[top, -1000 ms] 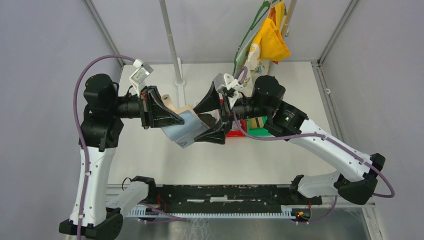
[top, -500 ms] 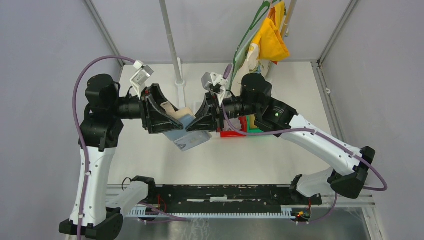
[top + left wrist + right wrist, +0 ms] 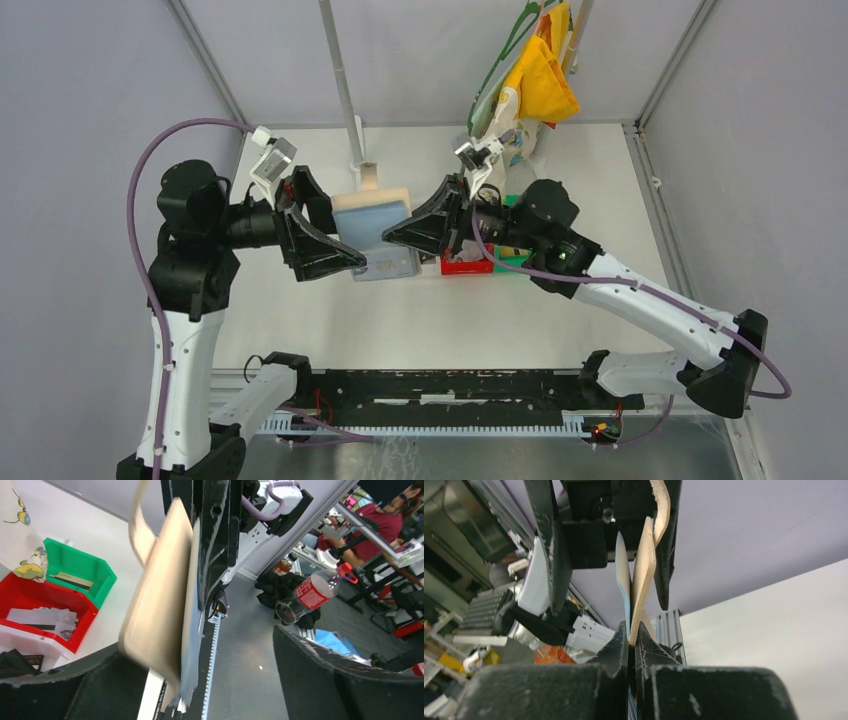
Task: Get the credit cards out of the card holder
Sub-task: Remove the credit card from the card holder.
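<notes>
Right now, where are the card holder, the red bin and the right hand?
card holder (image 3: 372, 225), top view, blue-grey panel
red bin (image 3: 468, 267), top view, front wall
right hand (image 3: 630, 630), right wrist view, between fingertips

readable text: none | bottle (image 3: 311, 592) on floor: red label, white marks too blurred to read | pale cards (image 3: 40, 616) in red bin (image 3: 20, 592): print not legible | card holder (image 3: 372, 222): marks too small to read

card holder (image 3: 372, 228): matt tan leather-like, smooth blue panel | red bin (image 3: 468, 267): glossy plastic | table (image 3: 430, 320): smooth white
</notes>
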